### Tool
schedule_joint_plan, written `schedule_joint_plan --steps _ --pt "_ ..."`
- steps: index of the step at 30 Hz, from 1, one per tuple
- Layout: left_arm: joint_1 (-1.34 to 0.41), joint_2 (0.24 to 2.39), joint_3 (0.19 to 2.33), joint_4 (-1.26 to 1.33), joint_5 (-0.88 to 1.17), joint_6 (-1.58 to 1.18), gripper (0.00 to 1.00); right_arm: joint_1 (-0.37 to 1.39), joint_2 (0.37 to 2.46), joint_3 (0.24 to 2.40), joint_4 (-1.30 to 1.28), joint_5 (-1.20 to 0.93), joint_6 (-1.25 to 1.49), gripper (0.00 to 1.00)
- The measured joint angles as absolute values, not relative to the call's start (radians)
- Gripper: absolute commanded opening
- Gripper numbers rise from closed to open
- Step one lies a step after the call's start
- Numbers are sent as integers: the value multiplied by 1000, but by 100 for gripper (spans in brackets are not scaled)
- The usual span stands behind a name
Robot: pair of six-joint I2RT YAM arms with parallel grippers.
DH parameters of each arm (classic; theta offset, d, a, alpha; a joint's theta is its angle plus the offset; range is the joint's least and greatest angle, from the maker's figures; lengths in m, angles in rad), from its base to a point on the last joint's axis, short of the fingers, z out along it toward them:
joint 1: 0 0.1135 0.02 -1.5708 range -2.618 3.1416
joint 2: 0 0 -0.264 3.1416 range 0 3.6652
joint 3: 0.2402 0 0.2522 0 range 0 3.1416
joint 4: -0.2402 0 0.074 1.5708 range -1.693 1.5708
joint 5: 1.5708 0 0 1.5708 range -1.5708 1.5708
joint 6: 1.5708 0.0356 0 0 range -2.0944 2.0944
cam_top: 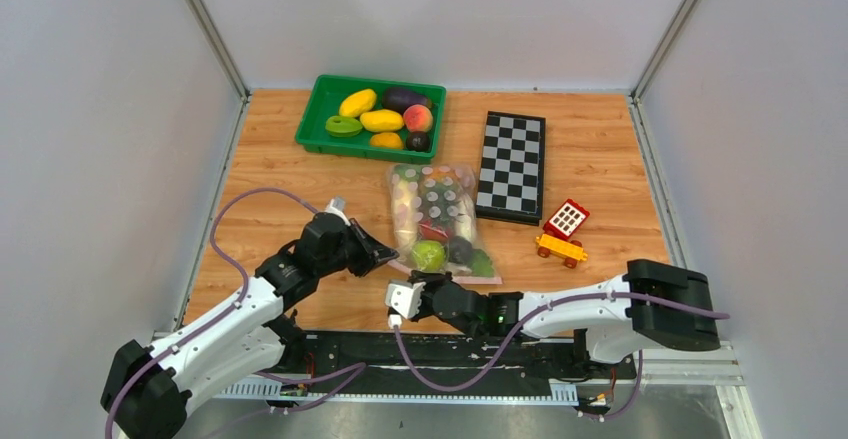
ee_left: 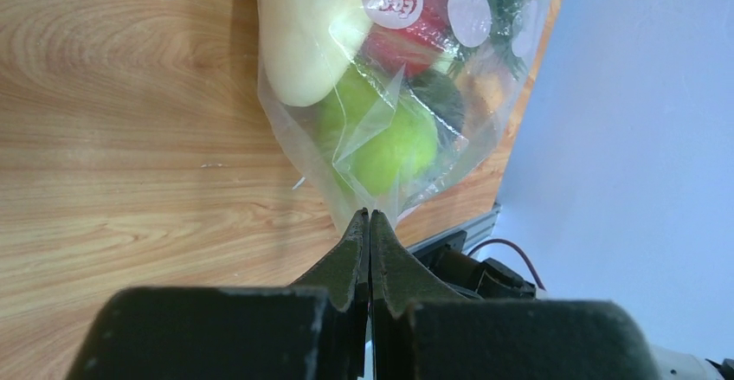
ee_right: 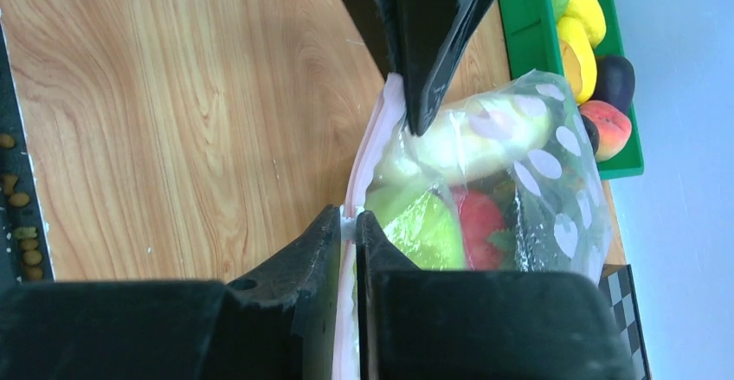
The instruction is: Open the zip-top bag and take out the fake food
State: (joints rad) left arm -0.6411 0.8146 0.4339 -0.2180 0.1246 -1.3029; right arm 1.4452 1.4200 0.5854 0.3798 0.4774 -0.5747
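Note:
The zip-top bag [cam_top: 441, 197] lies on the wooden table, dotted film upward, its pink zip strip [ee_right: 370, 151] at the near end. Inside is fake food: a green pear [cam_top: 428, 254], a red strawberry [ee_right: 481, 222] and a long white radish [ee_left: 307, 38]. My left gripper [cam_top: 391, 256] is shut, its tips [ee_left: 370, 214] pinching the film at the bag's near left corner, where creases run toward them. My right gripper [cam_top: 424, 280] sits at the near edge, jaws [ee_right: 348, 215] shut on the pink strip, which passes between the fingers.
A green tray [cam_top: 314, 125] with yellow fruits, an eggplant and a peach stands at the back. A folded chessboard [cam_top: 512, 164] lies right of the bag, and a red-yellow toy block car [cam_top: 564, 231] sits near it. The table's near edge is just behind both grippers.

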Motion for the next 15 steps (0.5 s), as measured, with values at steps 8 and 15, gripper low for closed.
schedule_joint_plan --steps 8,15 --pt "-634 821 505 -269 96 -1260 0 1445 1317 569 243 488 -528 0" --pt "-568 828 532 -319 96 -1203 0 1445 1286 569 122 509 -469 0"
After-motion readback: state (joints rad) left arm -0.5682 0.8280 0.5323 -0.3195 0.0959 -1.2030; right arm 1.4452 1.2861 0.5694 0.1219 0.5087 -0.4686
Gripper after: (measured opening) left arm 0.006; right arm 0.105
